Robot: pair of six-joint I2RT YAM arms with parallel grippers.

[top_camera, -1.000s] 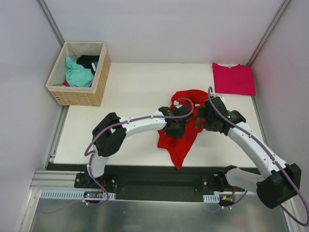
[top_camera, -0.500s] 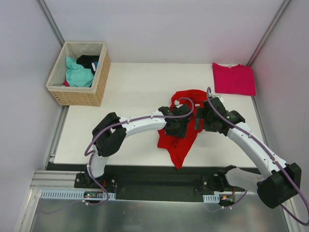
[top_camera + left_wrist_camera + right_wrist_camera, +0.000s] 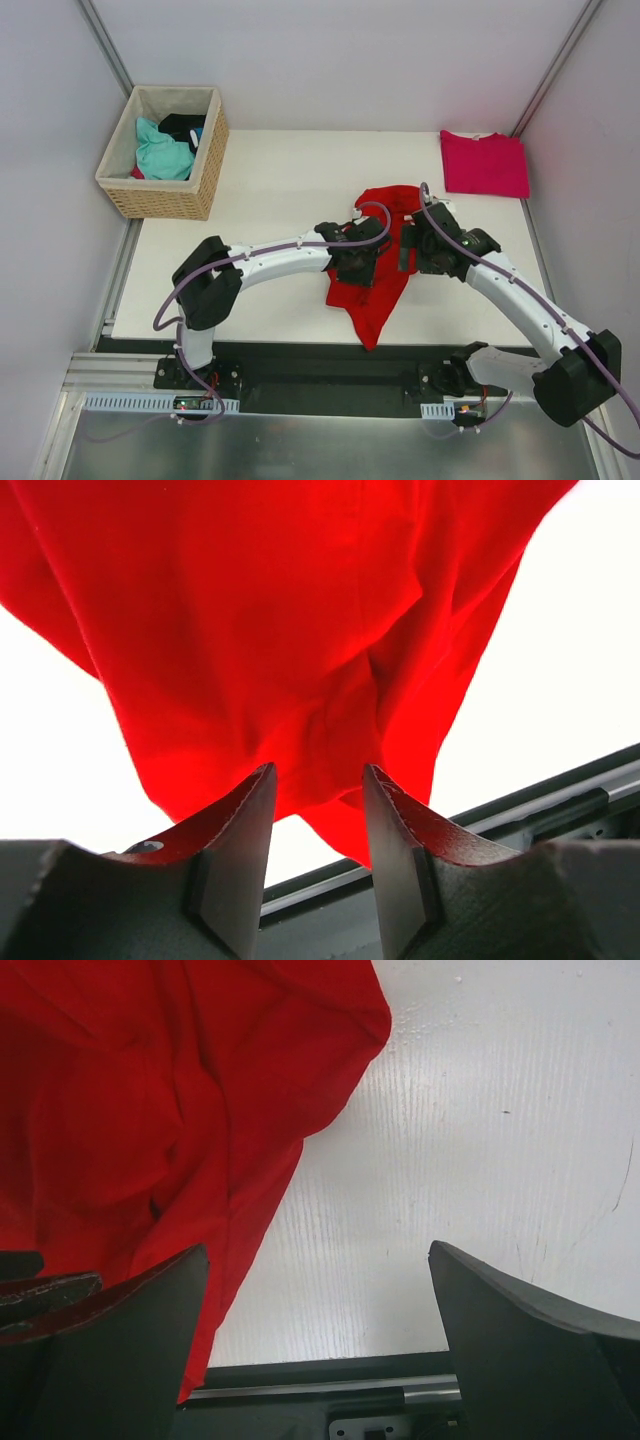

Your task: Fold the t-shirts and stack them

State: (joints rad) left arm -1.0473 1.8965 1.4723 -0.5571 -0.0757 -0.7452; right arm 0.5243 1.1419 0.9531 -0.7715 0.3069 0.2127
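Observation:
The red t-shirt (image 3: 372, 300) lies crumpled on the white table (image 3: 270, 190), one end trailing to the near edge. My left gripper (image 3: 356, 270) hovers over its middle. In the left wrist view its jaws (image 3: 319, 770) stand partly apart, with red cloth (image 3: 280, 610) below the tips and nothing clamped between them. My right gripper (image 3: 408, 254) is over the shirt's right edge. It is wide open (image 3: 318, 1248), with bare table between the fingers and red cloth (image 3: 150, 1090) by the left finger. The magenta-pink t-shirt (image 3: 484, 163) lies folded flat at the back right corner.
A woven wicker basket (image 3: 130, 195) stands off the table's back left corner, holding teal and dark clothes. The table's near edge and a dark rail (image 3: 400, 1380) run just below both grippers. Grey walls close in on both sides.
The left arm has swung its elbow leftward and its gripper has slid slightly left and risen a little over the red shirt. The right gripper has shifted a little left. The shirt lies much as before.

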